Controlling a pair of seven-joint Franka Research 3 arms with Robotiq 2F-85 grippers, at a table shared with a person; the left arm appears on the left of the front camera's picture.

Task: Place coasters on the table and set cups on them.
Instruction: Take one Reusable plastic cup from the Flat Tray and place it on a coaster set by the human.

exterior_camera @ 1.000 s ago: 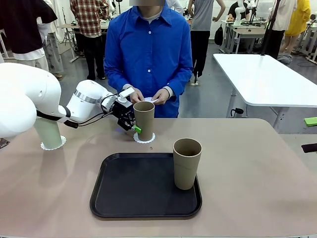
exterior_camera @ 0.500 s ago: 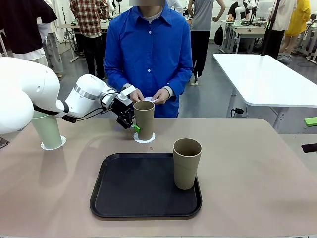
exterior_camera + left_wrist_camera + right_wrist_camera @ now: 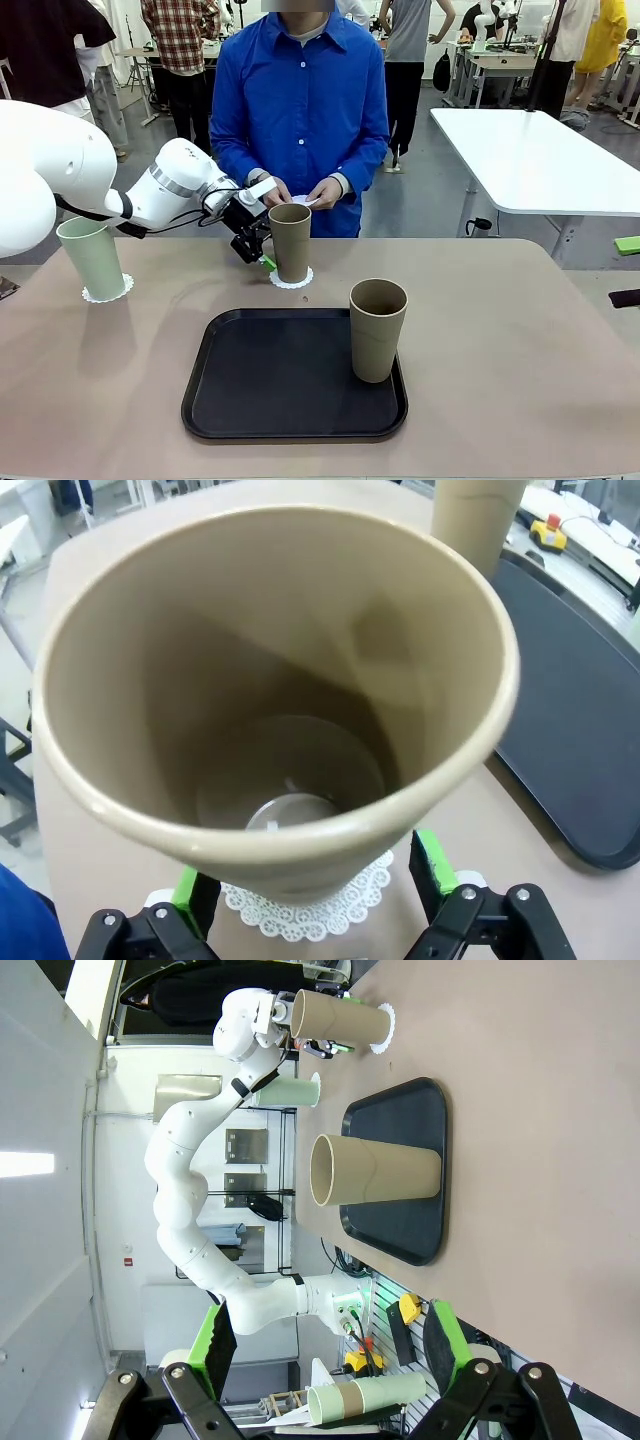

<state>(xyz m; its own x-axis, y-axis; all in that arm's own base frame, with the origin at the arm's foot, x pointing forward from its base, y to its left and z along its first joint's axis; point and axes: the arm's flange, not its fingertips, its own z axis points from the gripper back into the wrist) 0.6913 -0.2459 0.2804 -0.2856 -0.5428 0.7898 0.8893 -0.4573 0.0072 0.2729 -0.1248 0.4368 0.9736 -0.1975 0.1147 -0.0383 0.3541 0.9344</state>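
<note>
Pincers stand released: left pincer (image 3: 265,257) straddling tan cup (image 3: 290,240) on coaster (image 3: 291,279), right pincer (image 3: 328,1345) empty.

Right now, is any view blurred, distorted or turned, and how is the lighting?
Front view: sharp, evenly lit, only a soft shadow by the mint cup. Left wrist view: wide-angle lens balloons the near tan cup; its coaster is crisp. Right wrist view: rolled sideways, table on its side, pale wall washed out.
</note>
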